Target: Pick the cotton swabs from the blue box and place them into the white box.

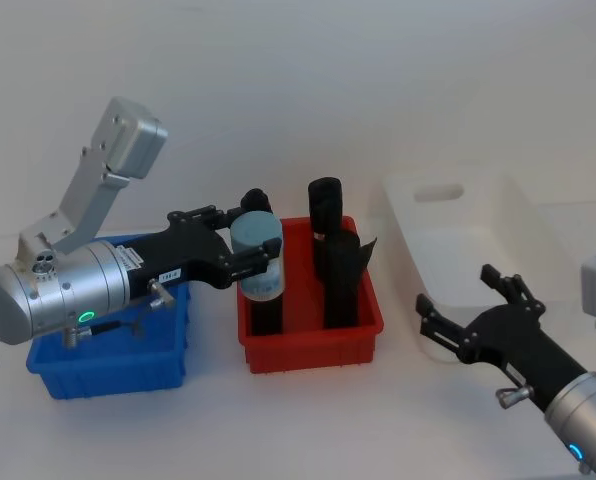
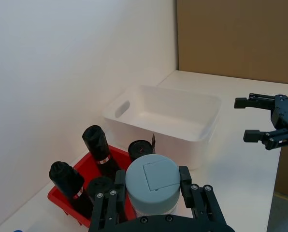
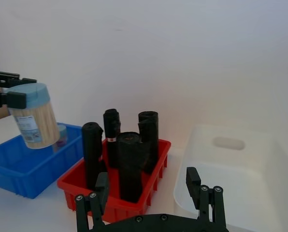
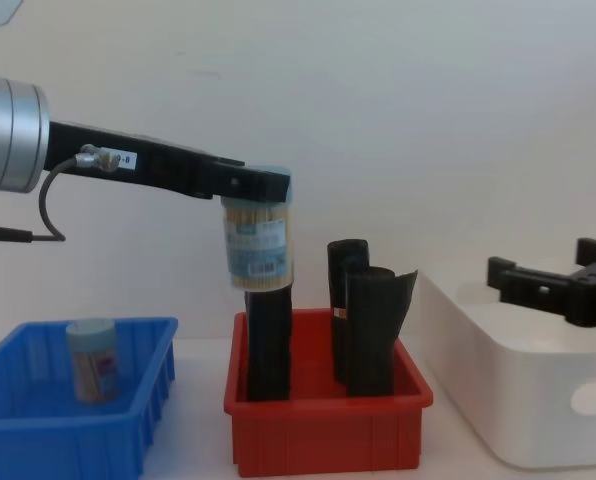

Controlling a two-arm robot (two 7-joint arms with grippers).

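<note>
The left gripper [image 1: 248, 238] is clamped around the lid of a swab jar [image 1: 263, 285]. It holds the jar nearly upright in the air above the left side of the red bin [image 1: 313, 348], just over one of the black rolls [image 1: 340, 285] standing there. A second jar [image 4: 93, 358] stands in the blue box [image 1: 108, 380] on the left. The white box [image 1: 508, 215] sits on the right. The right gripper [image 1: 458, 295] hovers open at its near left corner.
</note>
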